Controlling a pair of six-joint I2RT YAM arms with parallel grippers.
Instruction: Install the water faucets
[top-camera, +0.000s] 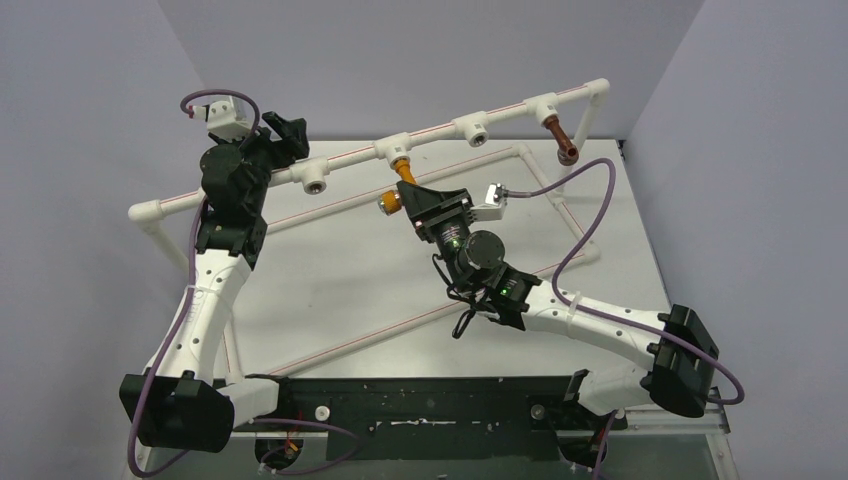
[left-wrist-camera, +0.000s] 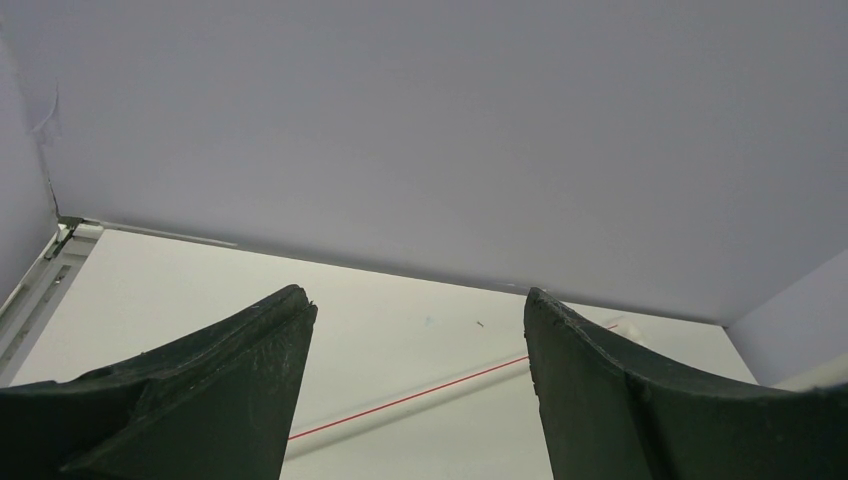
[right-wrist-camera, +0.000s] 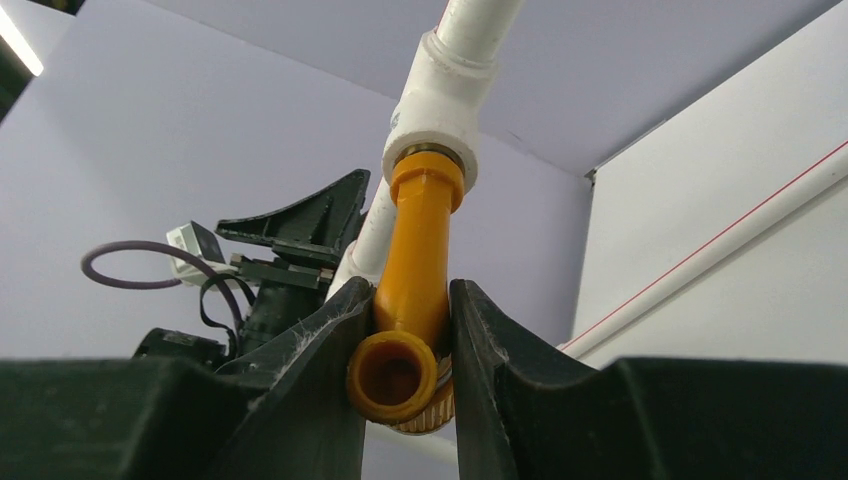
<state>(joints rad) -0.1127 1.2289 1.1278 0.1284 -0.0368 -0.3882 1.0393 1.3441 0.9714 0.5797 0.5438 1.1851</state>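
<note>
An orange-yellow water faucet hangs from a white tee socket in the middle of the raised pipe. My right gripper is shut on the faucet's spout, its fingers pressing both sides. The faucet's threaded end sits in the socket's mouth. A dark reddish-brown faucet hangs from the tee near the pipe's right end. My left gripper stands open at the pipe's left part, with nothing between its fingers.
The white pipe frame with red stripes spans the table, with two bare tee sockets. Purple walls close in at the back and both sides. Purple cables loop off both wrists.
</note>
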